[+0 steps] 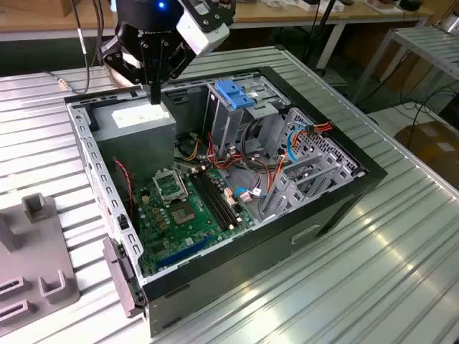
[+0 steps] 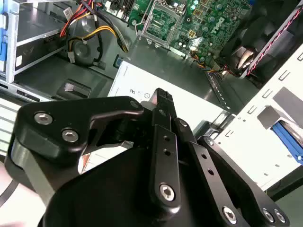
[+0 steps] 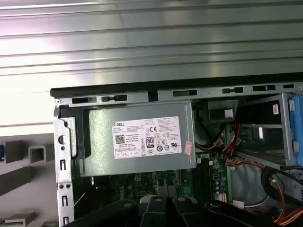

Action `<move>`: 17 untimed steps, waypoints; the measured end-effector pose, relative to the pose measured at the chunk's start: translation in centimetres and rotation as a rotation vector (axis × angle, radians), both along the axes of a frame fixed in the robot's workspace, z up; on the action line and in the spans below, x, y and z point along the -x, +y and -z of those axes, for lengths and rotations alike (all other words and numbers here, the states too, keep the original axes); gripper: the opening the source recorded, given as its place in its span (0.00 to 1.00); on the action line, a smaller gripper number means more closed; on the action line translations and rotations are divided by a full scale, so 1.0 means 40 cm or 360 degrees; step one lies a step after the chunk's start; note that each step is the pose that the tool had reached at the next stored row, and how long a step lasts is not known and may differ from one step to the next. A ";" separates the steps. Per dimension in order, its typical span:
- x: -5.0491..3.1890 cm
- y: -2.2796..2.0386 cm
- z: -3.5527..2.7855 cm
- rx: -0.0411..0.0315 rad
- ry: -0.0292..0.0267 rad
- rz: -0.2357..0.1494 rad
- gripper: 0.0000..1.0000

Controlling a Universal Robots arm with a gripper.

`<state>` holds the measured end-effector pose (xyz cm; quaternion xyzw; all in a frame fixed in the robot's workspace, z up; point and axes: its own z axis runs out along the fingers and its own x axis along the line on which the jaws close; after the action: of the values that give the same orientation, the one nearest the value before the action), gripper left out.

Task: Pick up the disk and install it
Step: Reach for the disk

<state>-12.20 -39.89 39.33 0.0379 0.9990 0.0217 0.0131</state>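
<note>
**Closed fingers over the power supply, disk outside the case**

In the exterior view the gripper [image 1: 154, 97] hangs nose-down over the open computer case [image 1: 337, 201]. Its tip is just above the grey power supply [image 1: 136, 118] in the corner of the case. The black fingers [image 2: 163, 123] are drawn together into one narrow point, with nothing between them.

Little of the disk [image 2: 288, 136] shows. In the second wrist view a ribbed blue plastic strip lies beyond the case's slotted side wall, just beside a grey block. Its metal body and label are hidden, so I cannot be sure the strip is the disk's frame. It is outside the case and apart from the gripper.

Inside the case, the green motherboard [image 1: 186, 208] lies on the floor. The metal drive cage [image 1: 237, 125] stands upright near the middle, with a blue latch piece [image 1: 233, 93] on top and red and orange cables beside it. A grey fixture [image 1: 36, 265] with upright blocks rests on the ribbed metal tabletop [image 1: 358, 287], at the exterior view's left of the case.
</note>
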 end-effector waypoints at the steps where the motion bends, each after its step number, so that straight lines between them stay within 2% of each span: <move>1: 0.001 0.000 0.000 0.0000 0.00000 0.0000 0.10; 17: 0.026 0.000 0.000 0.0000 0.00000 0.0000 0.10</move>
<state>-13.23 -39.89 39.33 0.0379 0.9990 0.0217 0.0131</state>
